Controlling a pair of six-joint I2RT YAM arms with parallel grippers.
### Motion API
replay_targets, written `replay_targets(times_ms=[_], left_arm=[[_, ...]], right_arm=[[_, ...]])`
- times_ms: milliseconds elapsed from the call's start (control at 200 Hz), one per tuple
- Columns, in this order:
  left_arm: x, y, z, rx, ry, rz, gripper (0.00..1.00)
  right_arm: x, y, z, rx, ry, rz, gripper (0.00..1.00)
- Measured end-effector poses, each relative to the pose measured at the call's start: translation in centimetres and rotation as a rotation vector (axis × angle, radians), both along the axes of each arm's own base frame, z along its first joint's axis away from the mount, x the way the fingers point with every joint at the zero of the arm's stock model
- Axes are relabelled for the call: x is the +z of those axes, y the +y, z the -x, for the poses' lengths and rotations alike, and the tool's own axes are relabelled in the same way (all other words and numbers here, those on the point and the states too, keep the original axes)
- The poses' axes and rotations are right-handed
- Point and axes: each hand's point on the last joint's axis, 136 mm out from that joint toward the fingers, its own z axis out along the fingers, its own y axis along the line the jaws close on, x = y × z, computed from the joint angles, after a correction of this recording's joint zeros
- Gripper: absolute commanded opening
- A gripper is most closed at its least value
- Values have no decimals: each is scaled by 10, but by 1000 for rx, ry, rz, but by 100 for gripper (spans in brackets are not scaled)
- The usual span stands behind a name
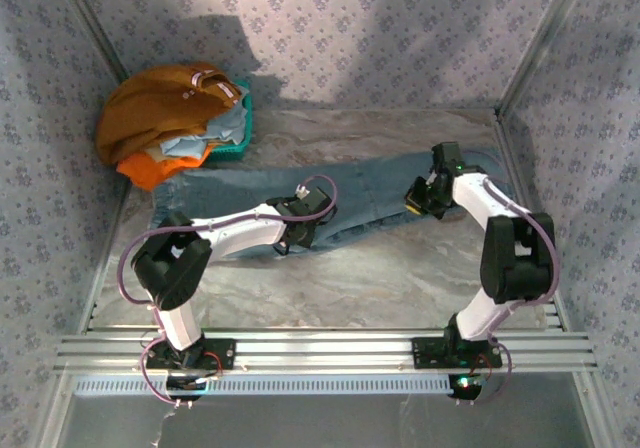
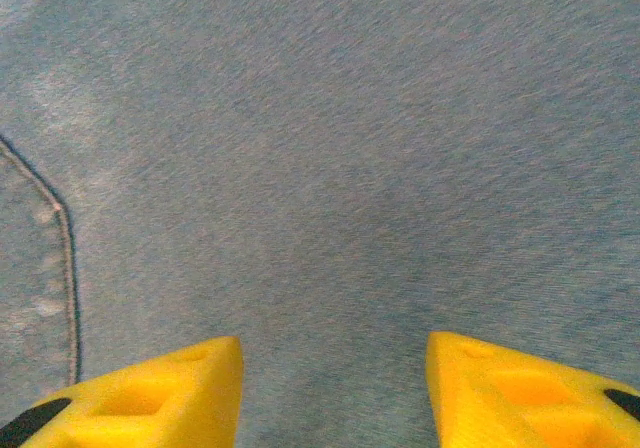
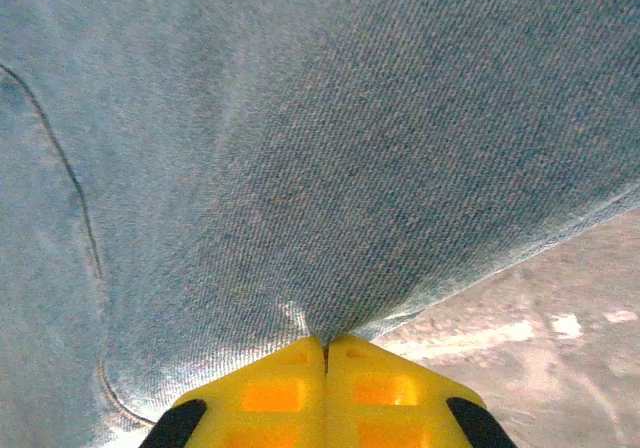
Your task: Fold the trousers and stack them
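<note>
Marbled surface (image 1: pixel 400 278): trousers (image 1: pixel 370 193) laid across its middle, edge pinched by the right hand (image 3: pixel 325 348); left hand (image 2: pixel 333 368) held spread over them.

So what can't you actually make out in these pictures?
Top view: the left arm lies across the trousers, hiding part of them.
Left wrist view: the denim is blurred; whether the open left gripper touches it is unclear.
Right wrist view: the right gripper is shut on a denim edge; how much cloth it pinches is hidden.
Top view: the teal basket is mostly buried under piled clothes.
</note>
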Motion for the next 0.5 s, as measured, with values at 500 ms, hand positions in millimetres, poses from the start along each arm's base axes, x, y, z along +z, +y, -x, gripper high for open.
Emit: replay_targets(times_ms=[500], left_arm=[[-6,10,10,13,5,14,52]], right_arm=[[-33,-29,38,-26,82,-19,2]])
